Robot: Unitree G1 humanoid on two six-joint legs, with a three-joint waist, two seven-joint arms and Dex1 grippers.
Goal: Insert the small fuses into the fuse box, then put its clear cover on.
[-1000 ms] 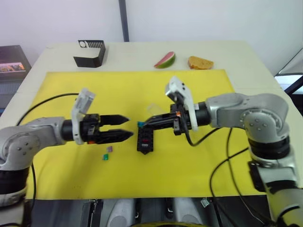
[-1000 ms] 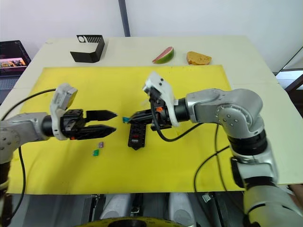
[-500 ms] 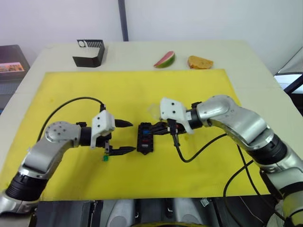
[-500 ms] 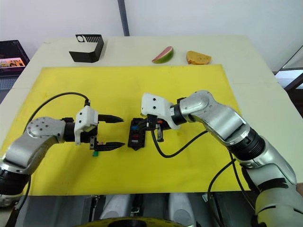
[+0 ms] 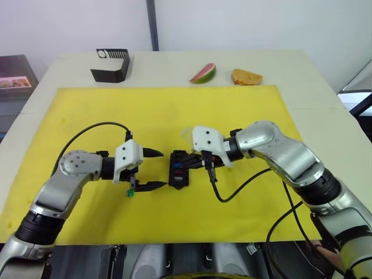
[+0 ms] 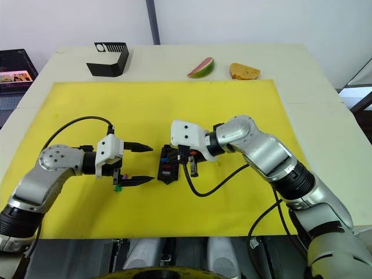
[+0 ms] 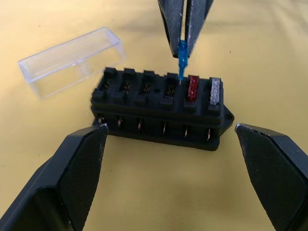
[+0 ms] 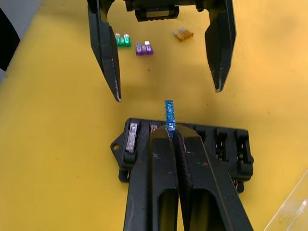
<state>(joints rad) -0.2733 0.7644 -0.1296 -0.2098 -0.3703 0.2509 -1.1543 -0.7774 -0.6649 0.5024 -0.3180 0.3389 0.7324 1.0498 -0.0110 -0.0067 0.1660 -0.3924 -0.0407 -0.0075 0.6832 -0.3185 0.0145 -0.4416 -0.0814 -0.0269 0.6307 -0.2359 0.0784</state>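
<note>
The black fuse box [image 7: 159, 108] lies on the yellow mat [image 5: 232, 110], with a red fuse [image 7: 193, 88] and a grey fuse [image 7: 214, 90] seated at its tab end. My right gripper [image 7: 181, 48] is shut on a blue fuse [image 8: 169, 114], held upright with its lower end at the mouth of the slot beside the red one. My left gripper [image 5: 163, 168] stands open just left of the box, one finger on each side and touching nothing. The clear cover [image 7: 72, 60] lies on the mat behind the box. Green [image 8: 122, 41], purple [image 8: 143, 47] and amber [image 8: 183, 34] fuses lie loose beneath the left gripper.
A larger black slotted stand [image 5: 110, 64] sits at the table's far left. A watermelon slice [image 5: 203, 73] and a piece of bread [image 5: 246, 77] lie beyond the mat's far edge. Cables loop from both wrists over the mat.
Over the last second both arms came down and in. The right gripper carried the blue fuse over the box's slots. The left gripper closed slightly beside the box.
</note>
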